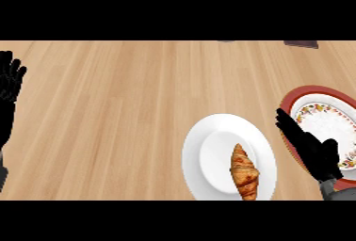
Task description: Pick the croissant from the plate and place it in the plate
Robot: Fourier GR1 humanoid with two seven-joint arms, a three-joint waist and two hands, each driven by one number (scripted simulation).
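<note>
A croissant [244, 172] lies lengthwise on a plain white plate [208, 155] near the lower edge of the wooden counter [125, 117]. Just to its right sits a red-rimmed plate with a flowered border [321, 113], and the right hand [310, 146] stretches over that plate's left side with straight fingers [287, 123]. The left hand [10, 77] rests open, fingers up, at the left edge.

Two plates side by side on the counter [125, 117]

The croissant [245, 173] lies on the left plate [208, 155] (right plate [327, 117] beside it).
</note>
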